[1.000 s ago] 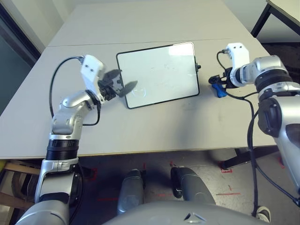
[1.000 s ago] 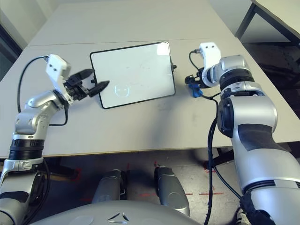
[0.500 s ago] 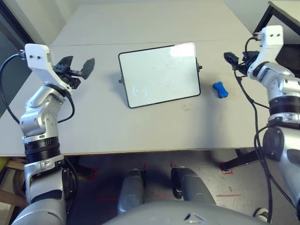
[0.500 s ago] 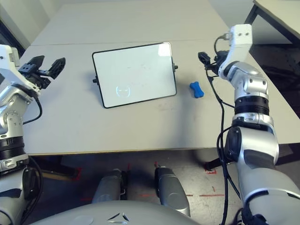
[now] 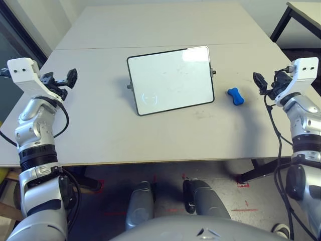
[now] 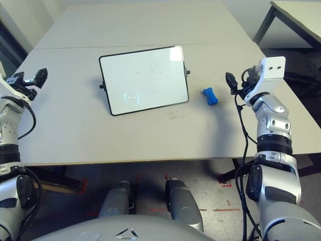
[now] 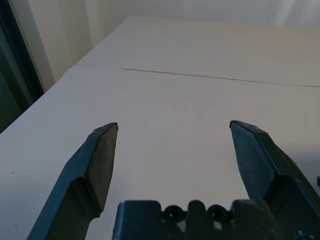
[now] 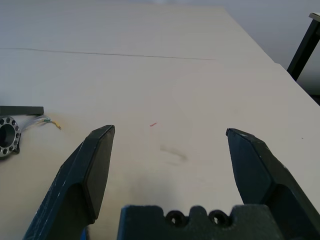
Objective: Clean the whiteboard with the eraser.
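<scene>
The whiteboard (image 5: 170,80), white with a thin black frame, stands tilted at the table's middle and carries a faint bluish circle mark (image 5: 149,98). To its right the small blue eraser (image 5: 235,96) rests on the table, touched by nothing. My right gripper (image 5: 266,83) hovers open to the right of the eraser, well apart from it, with only tabletop between its fingers (image 8: 95,160). One of the board's side knobs (image 8: 7,136) appears in the right wrist view. My left gripper (image 5: 64,79) is open near the table's left edge, far from the board, with nothing between its fingers (image 7: 100,155).
A seam (image 5: 90,48) crosses the grey table behind the board. A black leg of another table (image 5: 281,22) stands at the far right. The table's front edge (image 5: 150,163) runs just ahead of my body.
My right gripper has let go of the eraser and drawn back to the right. My left gripper has swung away from the board's left edge to the table's left side.
</scene>
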You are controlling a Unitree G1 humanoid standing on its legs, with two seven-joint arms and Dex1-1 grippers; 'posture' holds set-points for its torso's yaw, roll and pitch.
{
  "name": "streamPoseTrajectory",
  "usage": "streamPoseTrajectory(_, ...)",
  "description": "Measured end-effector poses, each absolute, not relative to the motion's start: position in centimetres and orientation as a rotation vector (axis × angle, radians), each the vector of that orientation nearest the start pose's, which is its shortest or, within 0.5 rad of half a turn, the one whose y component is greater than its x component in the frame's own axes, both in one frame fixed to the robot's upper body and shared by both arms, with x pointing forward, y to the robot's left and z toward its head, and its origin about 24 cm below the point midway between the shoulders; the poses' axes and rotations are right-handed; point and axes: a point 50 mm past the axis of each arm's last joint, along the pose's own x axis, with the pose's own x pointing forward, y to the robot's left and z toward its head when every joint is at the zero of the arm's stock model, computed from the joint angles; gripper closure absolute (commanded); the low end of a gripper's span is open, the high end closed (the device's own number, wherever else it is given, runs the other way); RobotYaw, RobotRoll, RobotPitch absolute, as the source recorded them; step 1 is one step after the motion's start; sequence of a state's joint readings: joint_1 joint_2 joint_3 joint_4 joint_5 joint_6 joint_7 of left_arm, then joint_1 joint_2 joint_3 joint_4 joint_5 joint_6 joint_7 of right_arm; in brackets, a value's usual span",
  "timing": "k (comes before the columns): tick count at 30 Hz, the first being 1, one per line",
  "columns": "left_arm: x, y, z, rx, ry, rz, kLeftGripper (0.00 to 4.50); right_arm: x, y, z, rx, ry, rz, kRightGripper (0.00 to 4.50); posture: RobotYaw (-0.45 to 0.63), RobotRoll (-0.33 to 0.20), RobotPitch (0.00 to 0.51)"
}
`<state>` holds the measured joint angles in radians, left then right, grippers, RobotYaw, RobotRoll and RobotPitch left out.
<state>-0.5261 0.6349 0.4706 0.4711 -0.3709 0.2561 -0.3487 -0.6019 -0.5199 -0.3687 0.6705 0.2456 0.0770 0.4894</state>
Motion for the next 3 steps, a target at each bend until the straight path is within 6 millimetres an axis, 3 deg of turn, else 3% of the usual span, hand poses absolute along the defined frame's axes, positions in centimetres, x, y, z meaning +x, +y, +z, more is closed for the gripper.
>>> streamPoseTrajectory(3, 31.25, 35.35, 16.36, -0.054, -0.084, 0.153, 0.00, 33.92, -30.78, 12.71, 0.010, -0.028, 0.061, 0.02, -0.07, 0.000, 0.066)
